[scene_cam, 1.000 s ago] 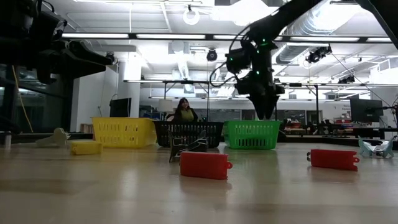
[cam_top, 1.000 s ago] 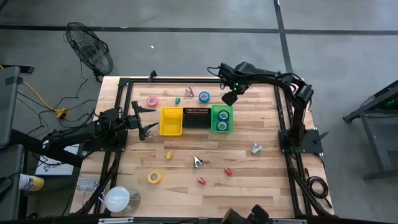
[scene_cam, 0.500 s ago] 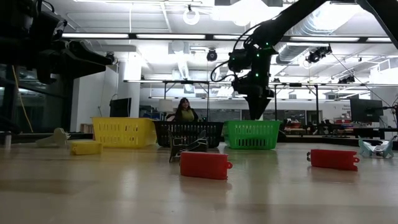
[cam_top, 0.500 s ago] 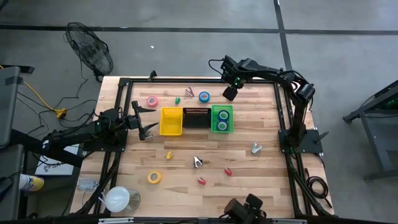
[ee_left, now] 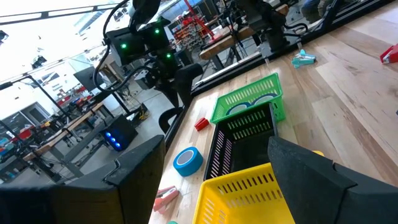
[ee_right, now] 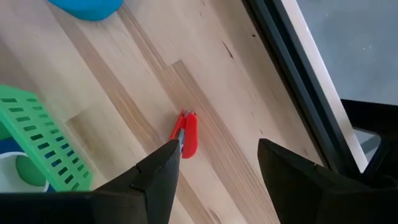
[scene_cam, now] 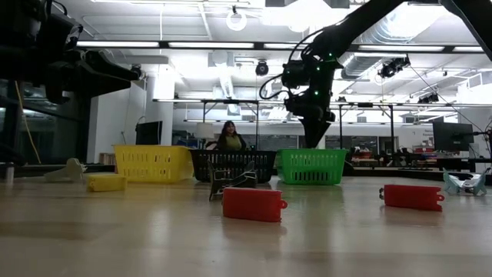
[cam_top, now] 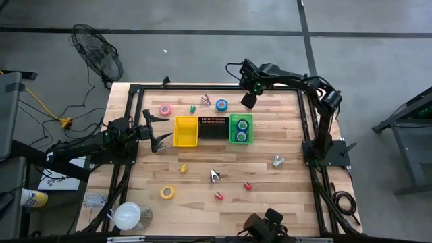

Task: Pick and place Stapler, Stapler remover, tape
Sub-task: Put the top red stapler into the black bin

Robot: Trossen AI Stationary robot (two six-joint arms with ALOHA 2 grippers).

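My right gripper (cam_top: 248, 102) (scene_cam: 314, 141) hovers open near the table's far edge, to the right of the blue tape roll (cam_top: 221, 104) and beyond the green bin (cam_top: 241, 119). In the right wrist view its fingers (ee_right: 217, 163) stand over a small red stapler-like piece (ee_right: 186, 134) lying flat on the wood, without touching it. Two tape rolls lie in the green bin (ee_left: 249, 101). A pink roll (cam_top: 165, 109) and a yellow roll (cam_top: 167, 192) lie flat on the table. My left gripper (cam_top: 159, 139) (ee_left: 214, 186) waits open, just left of the yellow bin (cam_top: 186, 131).
A black bin (cam_top: 212, 127) sits between the yellow and green bins. Small red (cam_top: 248, 185) (cam_top: 219, 196), yellow (cam_top: 183, 168), green (cam_top: 192, 108) and metallic pieces (cam_top: 214, 176) (cam_top: 278, 160) are scattered on the table. A large white bowl-like thing sits at the near left corner.
My right gripper has moved a little toward the table's far edge and left, away from above the green bin's far corner, staying open. Nothing on the table has shifted.
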